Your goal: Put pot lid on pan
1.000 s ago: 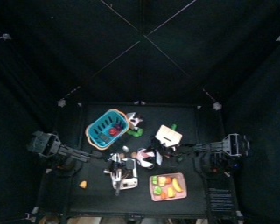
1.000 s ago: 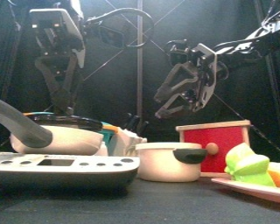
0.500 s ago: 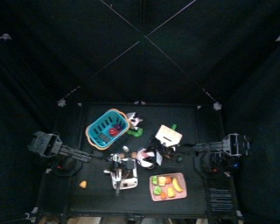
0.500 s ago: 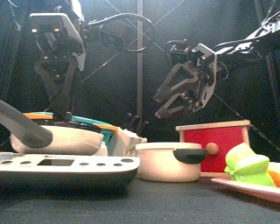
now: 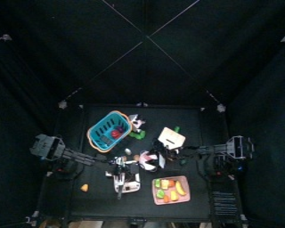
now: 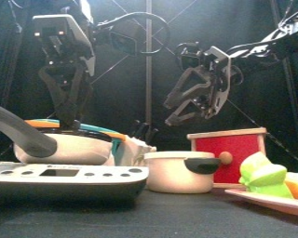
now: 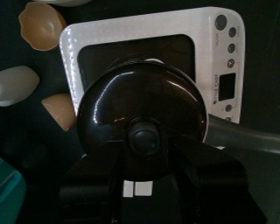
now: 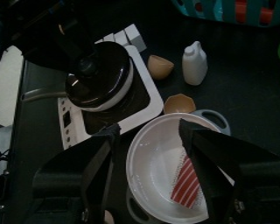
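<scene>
A dark pot lid, its black knob between my left gripper's fingers, rests on the pan, whose grey handle sticks out to one side. The pan stands on a white toy stove at the front left. In the front view my left gripper reaches down to the pan's rim. My right gripper is open and empty, hanging above a white pot with a red strip inside. In the front view it hangs well above that pot.
A blue basket stands at the back left and a red box at the right. A tray of toy vegetables lies at the front right. A white bottle and eggshell halves lie beside the stove.
My left arm has come down a little toward the pan with the lid. The right arm has not moved.
</scene>
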Tool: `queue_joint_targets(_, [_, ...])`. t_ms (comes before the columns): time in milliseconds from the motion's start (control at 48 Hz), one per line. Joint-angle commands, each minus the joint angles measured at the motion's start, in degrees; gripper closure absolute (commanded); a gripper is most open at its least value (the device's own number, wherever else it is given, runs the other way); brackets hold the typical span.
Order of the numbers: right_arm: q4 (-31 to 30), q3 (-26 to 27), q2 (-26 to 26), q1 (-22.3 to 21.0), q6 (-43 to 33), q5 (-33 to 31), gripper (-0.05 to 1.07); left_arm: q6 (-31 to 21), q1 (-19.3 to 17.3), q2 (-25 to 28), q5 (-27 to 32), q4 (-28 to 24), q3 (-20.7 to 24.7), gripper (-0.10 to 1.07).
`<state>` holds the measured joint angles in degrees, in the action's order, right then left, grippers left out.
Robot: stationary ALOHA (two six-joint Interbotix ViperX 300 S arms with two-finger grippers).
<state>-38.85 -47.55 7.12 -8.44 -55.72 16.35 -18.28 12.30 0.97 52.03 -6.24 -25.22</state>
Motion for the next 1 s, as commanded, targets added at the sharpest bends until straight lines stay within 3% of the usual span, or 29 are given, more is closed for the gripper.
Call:
queue_joint_targets(0, [0.00, 1.23, 0.97, -0.18, 0.00, 0.18, 0.13, 0.09, -0.26, -0.35, 0.09, 0.18, 1.41, 0.37])
queue_joint_targets(417, [0.00, 1.23, 0.88, -0.26, 0.00, 0.26, 0.13, 0.18, -0.26, -0.53, 1.58, 0.26, 2.81, 0.20])
queue_joint_targets(979, [0.09, 1.14, 0.97, -0.26, 0.00, 0.18, 0.13, 0.26, -0.35, -0.88, 1.58, 0.26, 3.60, 0.19])
